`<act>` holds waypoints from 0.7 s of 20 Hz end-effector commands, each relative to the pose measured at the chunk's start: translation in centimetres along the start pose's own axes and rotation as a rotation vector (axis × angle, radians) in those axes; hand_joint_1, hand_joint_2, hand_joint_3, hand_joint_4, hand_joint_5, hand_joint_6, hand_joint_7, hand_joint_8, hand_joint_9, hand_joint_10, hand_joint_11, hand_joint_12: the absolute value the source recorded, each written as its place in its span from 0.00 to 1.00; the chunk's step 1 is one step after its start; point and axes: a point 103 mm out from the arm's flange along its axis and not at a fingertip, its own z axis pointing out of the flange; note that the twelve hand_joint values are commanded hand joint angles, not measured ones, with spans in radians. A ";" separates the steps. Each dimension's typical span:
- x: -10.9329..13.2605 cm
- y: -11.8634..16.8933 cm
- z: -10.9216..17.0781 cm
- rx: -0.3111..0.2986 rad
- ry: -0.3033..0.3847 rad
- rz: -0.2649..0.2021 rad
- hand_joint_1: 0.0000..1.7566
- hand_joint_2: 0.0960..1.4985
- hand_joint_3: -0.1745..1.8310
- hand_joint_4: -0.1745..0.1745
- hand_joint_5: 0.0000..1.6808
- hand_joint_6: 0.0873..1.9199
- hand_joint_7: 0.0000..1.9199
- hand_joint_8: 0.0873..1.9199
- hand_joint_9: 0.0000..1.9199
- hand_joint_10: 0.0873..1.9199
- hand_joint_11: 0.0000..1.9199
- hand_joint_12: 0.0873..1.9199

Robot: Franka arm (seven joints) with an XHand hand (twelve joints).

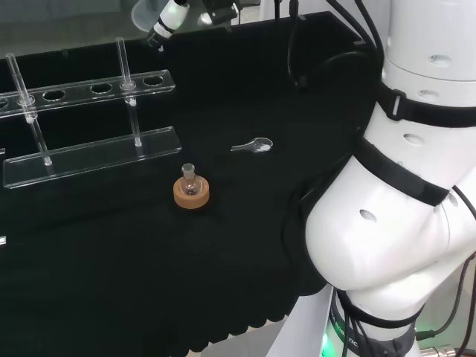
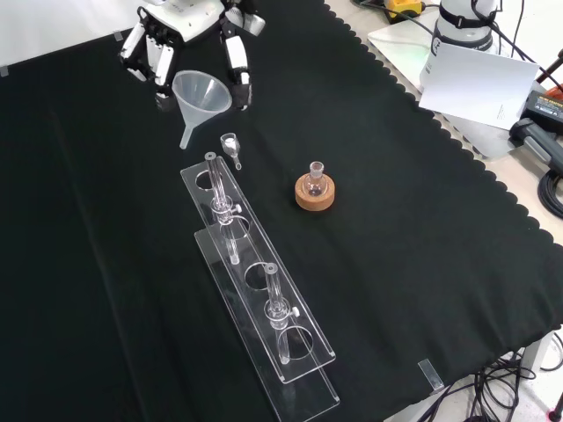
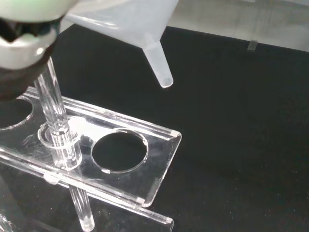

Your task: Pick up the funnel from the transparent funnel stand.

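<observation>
The clear plastic funnel (image 2: 201, 95) hangs in the air beyond the far end of the transparent funnel stand (image 2: 255, 290), spout tilted down toward it. The hand (image 2: 189, 26) is shut on the funnel, with fingers on both sides of its cone. In the head view the hand (image 1: 175, 18) is at the top edge above the stand (image 1: 89, 156), and part of the funnel (image 1: 145, 15) shows beside it. Through the wrist camera the funnel's spout (image 3: 159, 67) points past the stand's end hole (image 3: 120, 150), well clear of it.
A small glass flask on a cork ring (image 2: 316, 188) stands beside the stand, seen also from the head camera as the flask (image 1: 191, 190). A small clear glass piece (image 2: 230, 145) lies near the stand's far end. Paper (image 2: 482, 83) and cables lie off the cloth.
</observation>
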 end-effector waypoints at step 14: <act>0.8 -9.4 -3.0 -0.061 0.003 0.050 0.54 0.26 0.49 0.89 0.66 0.22 0.74 0.14 0.67 0.04 0.24 0.69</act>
